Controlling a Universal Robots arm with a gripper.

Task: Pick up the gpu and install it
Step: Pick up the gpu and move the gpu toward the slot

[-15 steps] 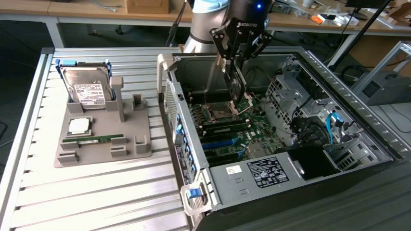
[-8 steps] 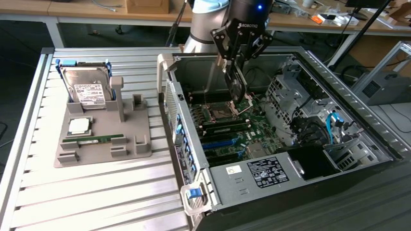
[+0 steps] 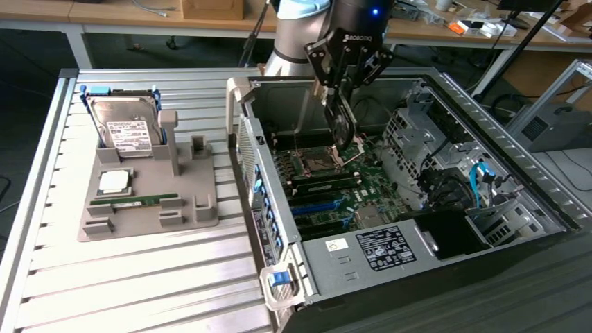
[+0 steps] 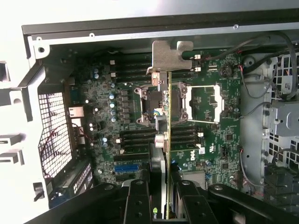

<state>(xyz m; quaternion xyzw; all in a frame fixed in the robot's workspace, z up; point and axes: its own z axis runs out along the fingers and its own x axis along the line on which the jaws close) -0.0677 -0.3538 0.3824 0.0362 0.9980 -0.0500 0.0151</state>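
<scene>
Near the worktop's edge at the exterior view's left, a grey holder [image 3: 148,211] carried a hard drive [image 3: 125,128] and RAM stick [image 3: 134,200]. Rightward, in the open computer case [image 3: 389,253], the jaws gripped the gpu [image 4: 168,140] edge-on over the motherboard [image 3: 370,187]. Any misalignment with the slot risked jamming the card. The arm reached straight down.

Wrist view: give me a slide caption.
The gripper holds the gpu edge-on over the motherboard inside the open computer case.
</scene>
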